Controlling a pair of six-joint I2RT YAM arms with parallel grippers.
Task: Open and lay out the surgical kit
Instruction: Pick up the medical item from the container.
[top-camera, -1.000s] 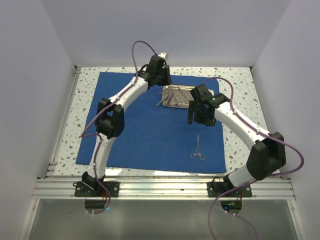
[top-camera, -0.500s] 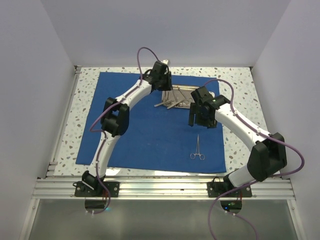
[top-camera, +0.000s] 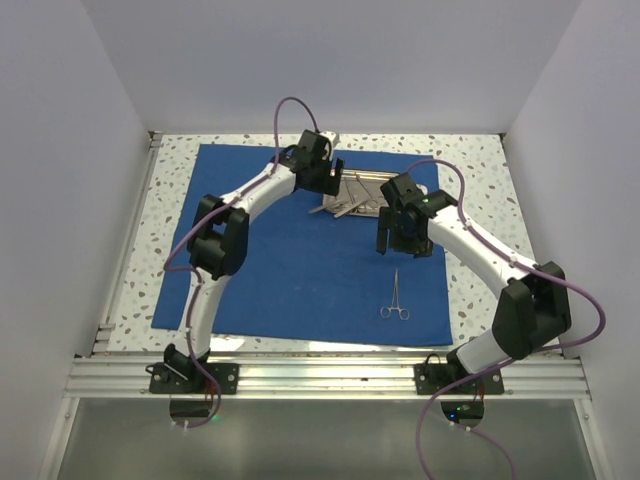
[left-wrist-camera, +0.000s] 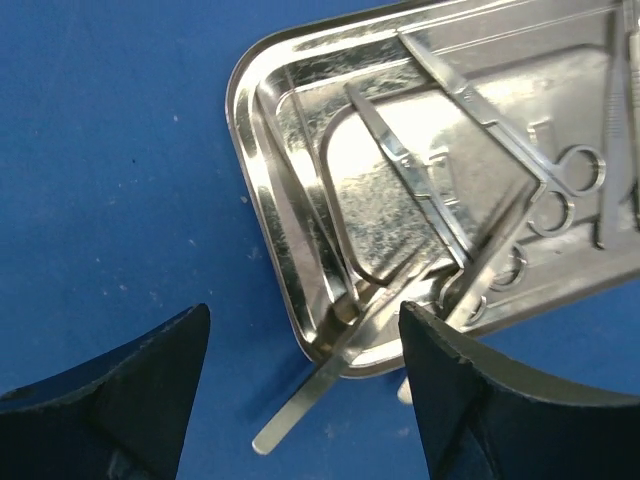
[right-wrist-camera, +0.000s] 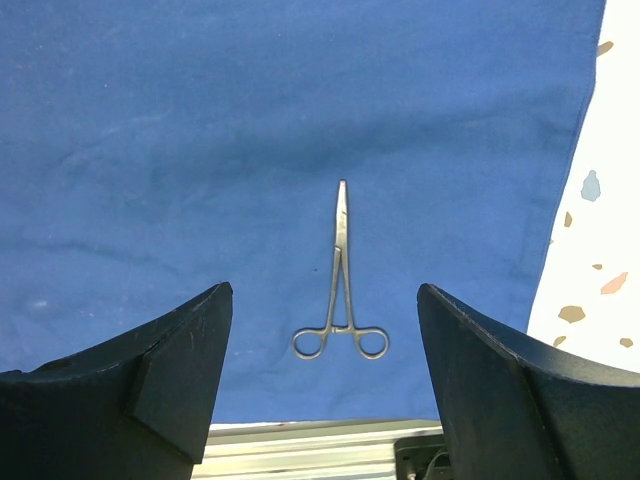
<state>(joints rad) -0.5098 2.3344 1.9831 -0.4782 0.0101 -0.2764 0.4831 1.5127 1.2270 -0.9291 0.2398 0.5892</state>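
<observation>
Both open, the left end effector (left-wrist-camera: 305, 320) hangs over the tray (left-wrist-camera: 262, 215) corner where tweezers (left-wrist-camera: 300, 405) jut diagonally between its fingers (left-wrist-camera: 120, 390), the right end effector (right-wrist-camera: 325, 290) over the forceps (right-wrist-camera: 341, 270).

speckled table (top-camera: 172, 175), white with brown and grey flecks, showing at left, right, far edge. aluminium rail (top-camera: 330, 372) across near edge. plain white walls (top-camera: 60, 150) left, back, right. glossy grey panel (top-camera: 320, 440) below rail.
</observation>
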